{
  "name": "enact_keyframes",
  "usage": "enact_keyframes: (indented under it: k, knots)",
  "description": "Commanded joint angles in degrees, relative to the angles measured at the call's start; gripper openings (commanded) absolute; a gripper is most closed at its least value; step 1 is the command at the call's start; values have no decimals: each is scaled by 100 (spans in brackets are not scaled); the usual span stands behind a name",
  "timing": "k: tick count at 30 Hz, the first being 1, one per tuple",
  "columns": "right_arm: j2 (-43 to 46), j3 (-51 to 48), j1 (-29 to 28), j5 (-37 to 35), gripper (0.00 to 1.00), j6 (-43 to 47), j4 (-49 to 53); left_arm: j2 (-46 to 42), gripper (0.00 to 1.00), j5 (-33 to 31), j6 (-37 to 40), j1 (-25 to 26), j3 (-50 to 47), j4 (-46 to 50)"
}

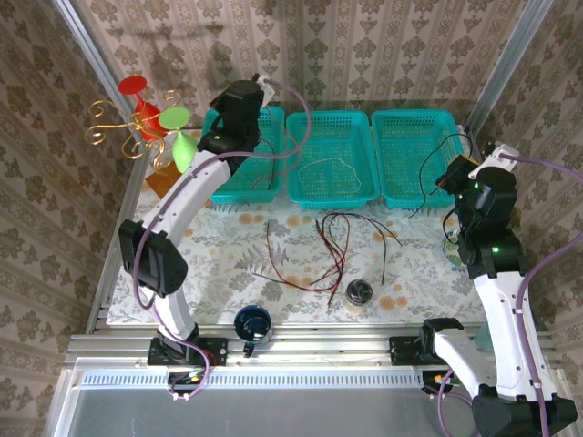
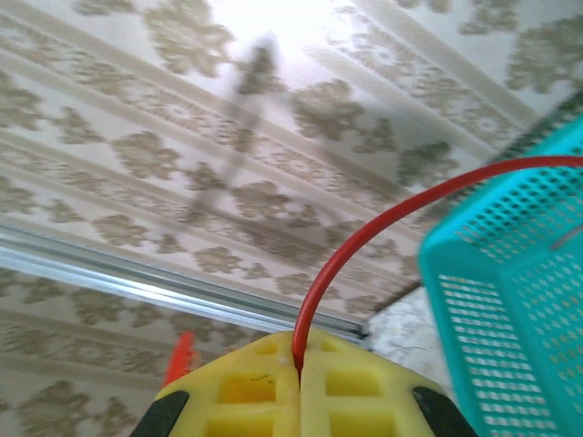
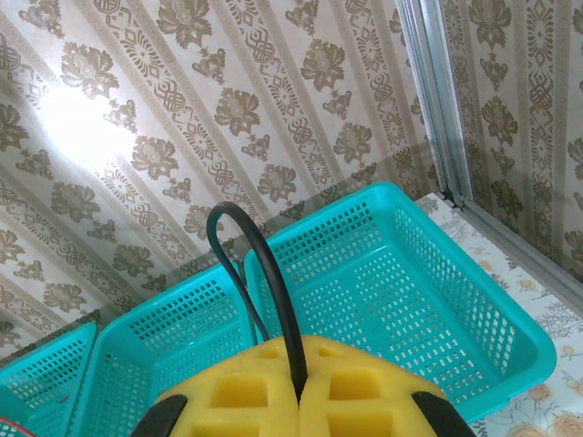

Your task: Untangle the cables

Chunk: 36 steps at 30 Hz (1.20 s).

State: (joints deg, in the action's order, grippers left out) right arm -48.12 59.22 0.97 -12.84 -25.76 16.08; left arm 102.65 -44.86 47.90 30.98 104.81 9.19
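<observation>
You will find no readable text, label, brand name, number or sign in any of the three views.

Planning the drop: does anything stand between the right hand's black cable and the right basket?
Nothing visible does. The right hand, shut on the black cable, faces the right basket with only air between.
</observation>
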Motion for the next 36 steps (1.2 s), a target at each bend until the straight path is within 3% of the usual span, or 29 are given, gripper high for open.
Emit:
enact_keyframes:
  k: [1,7,12,19,30,36]
  knots:
    - [-25,97,8,113,0,-79,-52,-347,0,-445,918,-122,268,-481]
    - [-66,83,8,151,0,-173,-78,-732,0,-614,1643,-339,145,-1067]
    - [-103,58,15,185,0,-275,-112,-676,0,-567,1775,-70,-235,-1022]
    - [-17,77,8,164,0,-140,-32,-172,0,-708,1009,-48,-367,-167]
    - [-35,24,8,172,0,-190,-52,-105,0,-785,1299,-162,-208,-166]
    - [-62,20,8,194,0,-263,-87,-31,0,-523,672,-75,-523,724]
